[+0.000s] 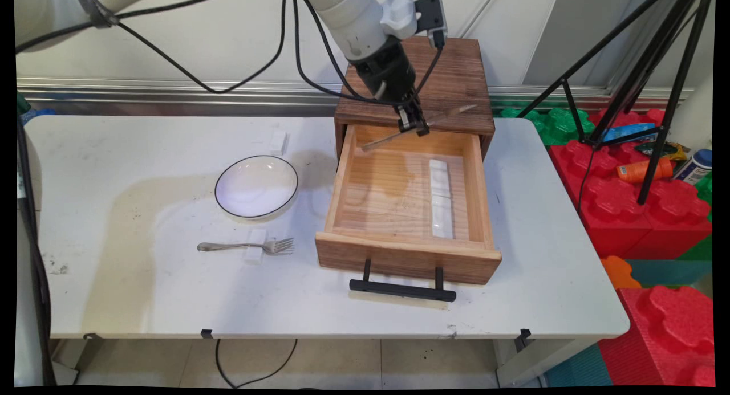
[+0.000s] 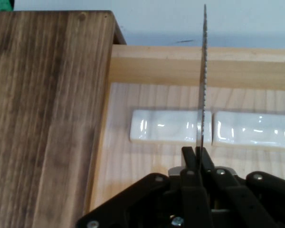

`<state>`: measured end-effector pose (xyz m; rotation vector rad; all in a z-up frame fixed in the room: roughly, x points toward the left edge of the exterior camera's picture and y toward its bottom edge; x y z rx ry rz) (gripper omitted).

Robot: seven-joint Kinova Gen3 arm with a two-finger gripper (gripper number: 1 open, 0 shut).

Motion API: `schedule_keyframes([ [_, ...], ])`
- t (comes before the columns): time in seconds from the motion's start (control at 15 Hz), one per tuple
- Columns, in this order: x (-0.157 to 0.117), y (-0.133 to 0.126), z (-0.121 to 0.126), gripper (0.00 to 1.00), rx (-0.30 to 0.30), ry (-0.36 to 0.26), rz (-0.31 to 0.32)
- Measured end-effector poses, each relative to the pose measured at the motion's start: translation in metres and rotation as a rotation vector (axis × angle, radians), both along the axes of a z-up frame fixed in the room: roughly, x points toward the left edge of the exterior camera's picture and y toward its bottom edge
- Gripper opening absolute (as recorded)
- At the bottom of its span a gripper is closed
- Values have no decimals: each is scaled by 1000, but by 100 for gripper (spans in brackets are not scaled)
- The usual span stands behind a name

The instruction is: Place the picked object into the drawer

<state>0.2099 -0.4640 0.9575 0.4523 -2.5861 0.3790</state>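
A: We see the black two-finger gripper (image 1: 414, 125) pinching a thin serrated metal knife (image 1: 419, 126) by its middle, held in the air over the back of the open pale wooden drawer (image 1: 341, 178). The knife is not yet set down.

B: In our hand view the blade (image 2: 203, 71) stands edge-on above two white glazed ceramic rests (image 2: 167, 127) lying in the drawer, apart from them.

A: On the white table (image 1: 142, 281) we find a silver fork (image 1: 245, 247) lying across a small white block (image 1: 256, 246), and just behind it a white black-rimmed bowl (image 1: 256, 186).
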Motion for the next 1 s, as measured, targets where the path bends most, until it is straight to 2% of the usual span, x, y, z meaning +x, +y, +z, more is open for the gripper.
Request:
schedule_keyframes([
  [0.47, -1, -15, -34, 0, 10, 33, -28],
  [1.0, 2, -24, -68, 0, 20, 22, -73],
])
